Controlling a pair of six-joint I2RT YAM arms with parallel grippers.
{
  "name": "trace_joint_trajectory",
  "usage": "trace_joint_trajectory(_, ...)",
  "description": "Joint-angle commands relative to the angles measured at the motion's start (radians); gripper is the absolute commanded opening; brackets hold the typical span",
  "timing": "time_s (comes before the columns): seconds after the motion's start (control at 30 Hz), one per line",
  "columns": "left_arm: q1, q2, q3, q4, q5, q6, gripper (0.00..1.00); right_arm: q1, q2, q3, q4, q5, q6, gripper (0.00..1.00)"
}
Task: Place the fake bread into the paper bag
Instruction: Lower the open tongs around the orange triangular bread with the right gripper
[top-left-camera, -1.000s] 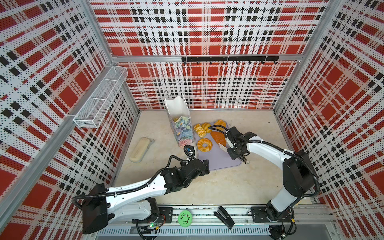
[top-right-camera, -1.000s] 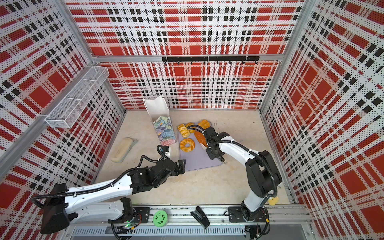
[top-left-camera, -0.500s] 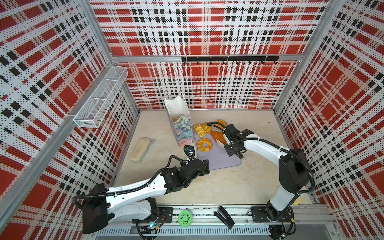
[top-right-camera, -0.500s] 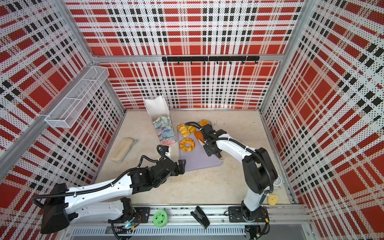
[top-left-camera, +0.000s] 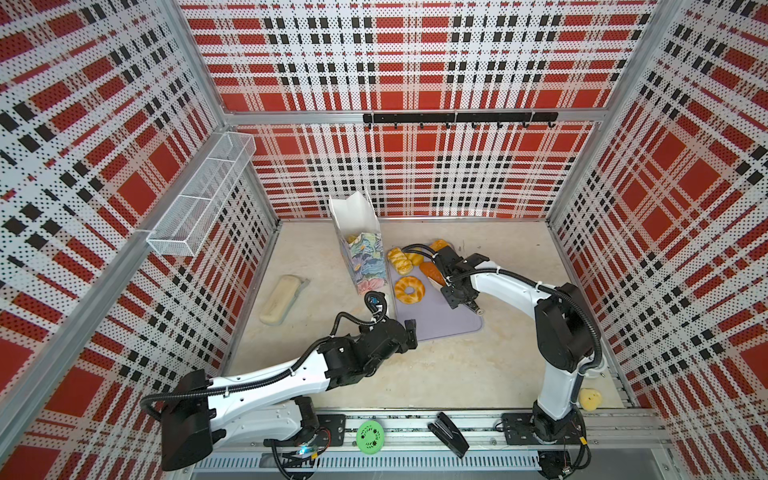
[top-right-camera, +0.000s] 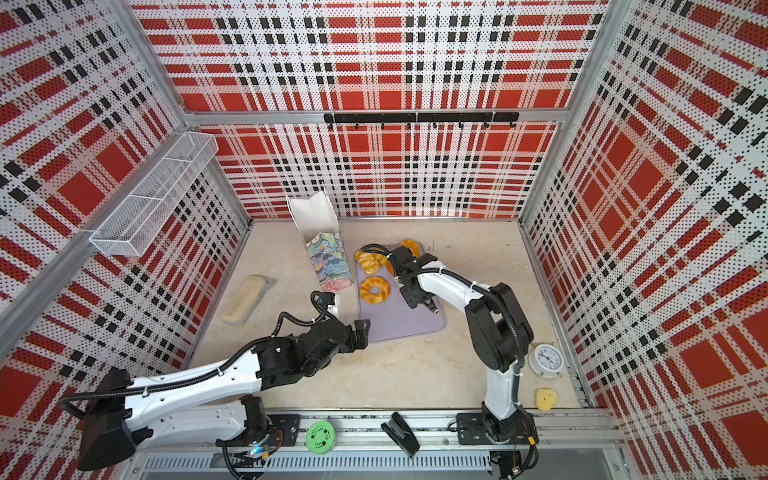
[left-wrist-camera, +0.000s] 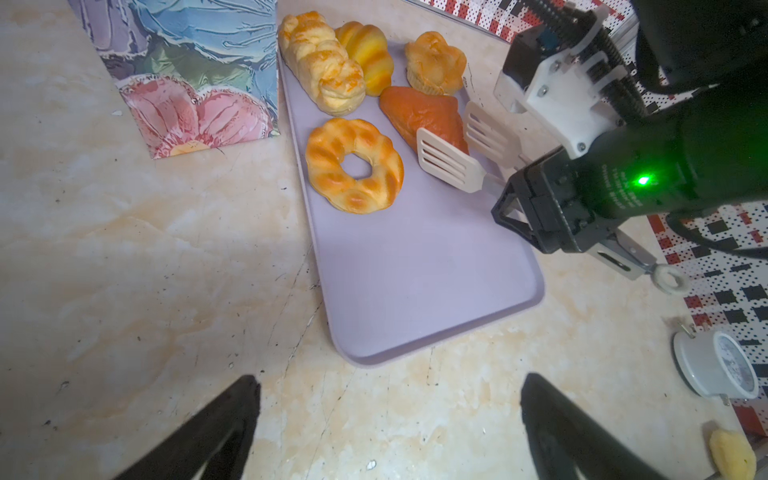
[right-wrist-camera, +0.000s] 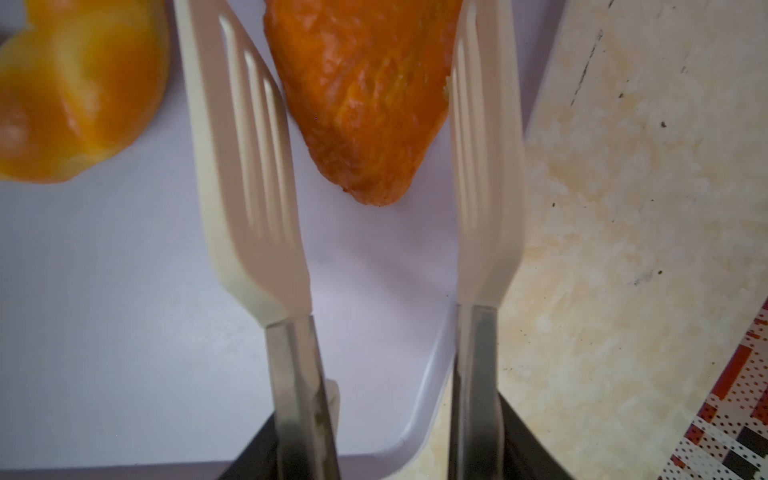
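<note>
The paper bag (top-left-camera: 361, 253) (top-right-camera: 324, 257) (left-wrist-camera: 187, 75) stands upright with its mouth open, just left of a lilac tray (top-left-camera: 449, 320) (left-wrist-camera: 415, 270). Fake bread lies at the tray's far end. There is a ring doughnut (top-left-camera: 409, 289) (left-wrist-camera: 353, 164), a braided roll (top-left-camera: 399, 259) (left-wrist-camera: 320, 70), a round bun (left-wrist-camera: 368, 54), a knotted roll (left-wrist-camera: 434, 66) and an orange-brown triangular piece (left-wrist-camera: 419, 110) (right-wrist-camera: 365, 95). My right gripper (top-left-camera: 455, 286) (right-wrist-camera: 382, 449) is shut on cream slotted tongs (left-wrist-camera: 451, 162) (right-wrist-camera: 249, 166). Their blades stand apart on either side of the triangular piece's tip. My left gripper (top-left-camera: 409, 328) (left-wrist-camera: 388, 386) hangs open and empty near the tray's near corner.
A pale beige block (top-left-camera: 278, 299) lies by the left wall, under a wire basket (top-left-camera: 199, 203). An alarm clock (top-right-camera: 546, 359) and a small yellow lump (top-left-camera: 590, 399) sit at the front right. A green disc (top-left-camera: 370, 434) and a black stapler (top-left-camera: 451, 434) rest on the front rail.
My right arm has slid the tongs left and farther back along the tray, onto the triangular piece, with the blades a little wider apart. The left arm has not moved.
</note>
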Motion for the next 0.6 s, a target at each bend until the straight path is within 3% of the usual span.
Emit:
trace_joint_trajectory(0.0,-0.008,-0.023,-0.014,-0.004,-0.034,-0.02,0.99,0.007,0.034,0.047,-0.026,0.057,-0.039,0.55)
trace_joint_trajectory(0.2,-0.008,-0.026,-0.017,-0.003,-0.039,-0.022,1.0,0.008,0.048,0.054,-0.055,0.038,-0.065,0.33)
trace_joint_trajectory(0.57,-0.007,-0.024,-0.003,-0.006,-0.049,-0.003,1.0,0.008,-0.012,0.023,-0.069,-0.006,-0.058,0.22)
